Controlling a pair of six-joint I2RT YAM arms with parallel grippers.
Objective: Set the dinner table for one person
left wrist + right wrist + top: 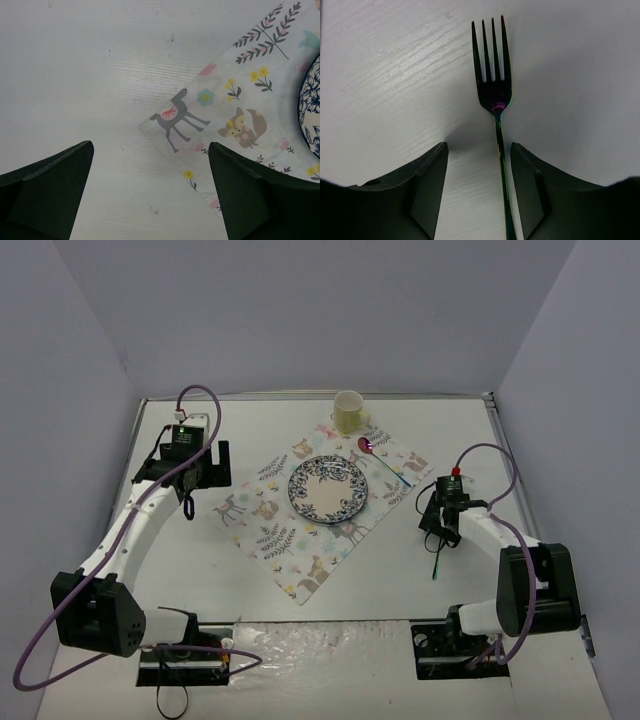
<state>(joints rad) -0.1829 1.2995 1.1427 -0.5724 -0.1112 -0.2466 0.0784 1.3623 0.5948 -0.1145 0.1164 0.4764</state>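
White dinner table [250,420], placemat [270,530] under plate [329,488], cup [348,411], spoon [385,460], left end effector [151,146] released, right end effector [479,147] unclenched astride fork [492,95]

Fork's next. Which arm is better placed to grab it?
Right. The right gripper straddles the fork lying on the table, jaws apart either side of its handle. The left gripper hangs open beside the placemat, at its opposite corner.

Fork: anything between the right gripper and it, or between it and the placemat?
Nothing visible. The fork lies on the dinner table, its handle already between the open jaws of the right gripper. Bare tabletop runs from there to the placemat. The spoon lies along that side of it, and the plate is in the middle.
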